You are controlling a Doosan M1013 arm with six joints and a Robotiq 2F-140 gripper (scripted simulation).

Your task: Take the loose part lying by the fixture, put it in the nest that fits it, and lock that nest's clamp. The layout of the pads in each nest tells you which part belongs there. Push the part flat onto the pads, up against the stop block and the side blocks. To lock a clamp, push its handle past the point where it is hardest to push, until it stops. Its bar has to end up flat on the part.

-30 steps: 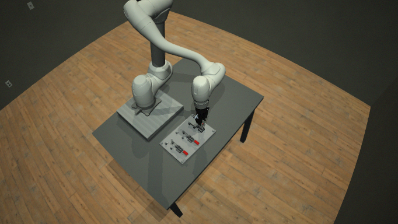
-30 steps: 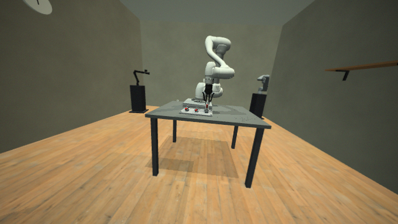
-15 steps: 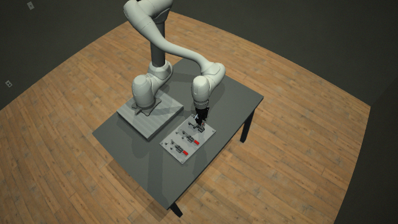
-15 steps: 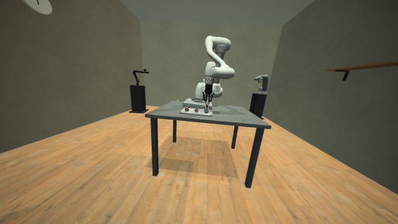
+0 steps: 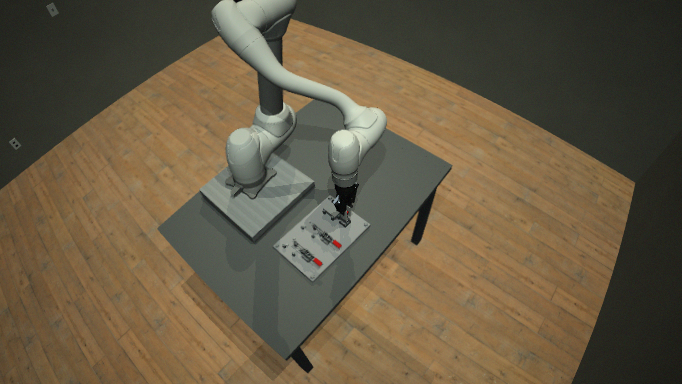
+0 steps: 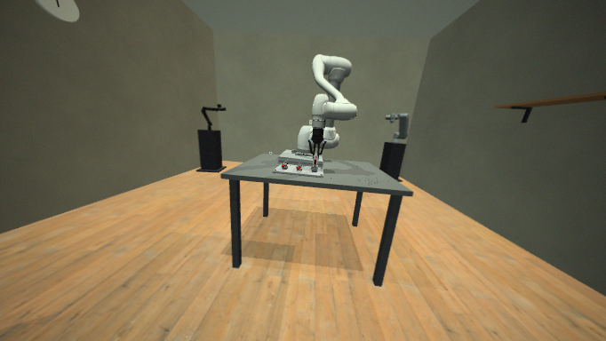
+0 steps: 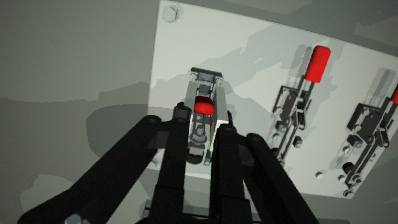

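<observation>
A pale fixture plate (image 5: pixel 320 267) (image 6: pixel 302 171) (image 7: pixel 170 60) lies on the dark table (image 5: pixel 400 165) and carries three toggle clamps in a row. My gripper (image 5: pixel 343 212) (image 6: pixel 314 163) (image 7: pixel 203 97) hangs upright over the end clamp nearest the arm. Its fingers are drawn narrow, one on each side of that clamp's red handle (image 7: pixel 204 106), which stands up towards the wrist camera. I cannot see them pressing on it. A pale part sits in that nest under the clamp. The other two clamps lie with their red handles (image 5: pixel 337 244) (image 5: pixel 317 261) (image 7: pixel 318 64) (image 7: pixel 395 95) flat.
The arm's grey mounting slab (image 5: pixel 270 205) lies on the table beside the fixture. The table edge runs close past the fixture's outer side. Two black pedestals (image 6: pixel 210 148) (image 6: pixel 391 160) stand far behind the table.
</observation>
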